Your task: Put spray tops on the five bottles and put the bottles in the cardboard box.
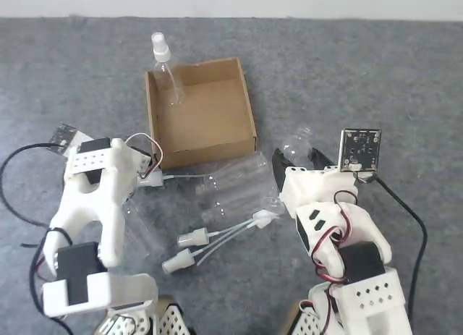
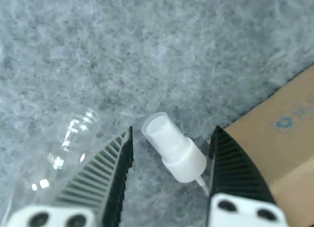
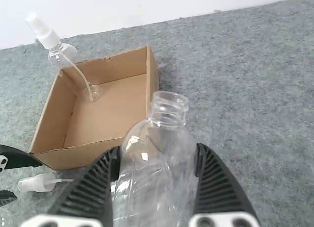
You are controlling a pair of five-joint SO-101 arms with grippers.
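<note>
The cardboard box stands open at the middle back, and one clear bottle with a white spray top leans in its far left corner. My right gripper is shut on a clear bottle without a top, held neck up to the right of the box. My left gripper is open, its fingers on either side of a white spray top lying on the carpet by the box's near left corner.
Several topless clear bottles lie on the grey carpet in front of the box, one beside my left gripper. Three loose spray tops with tubes lie between the arms. Open carpet spreads to the right of the box.
</note>
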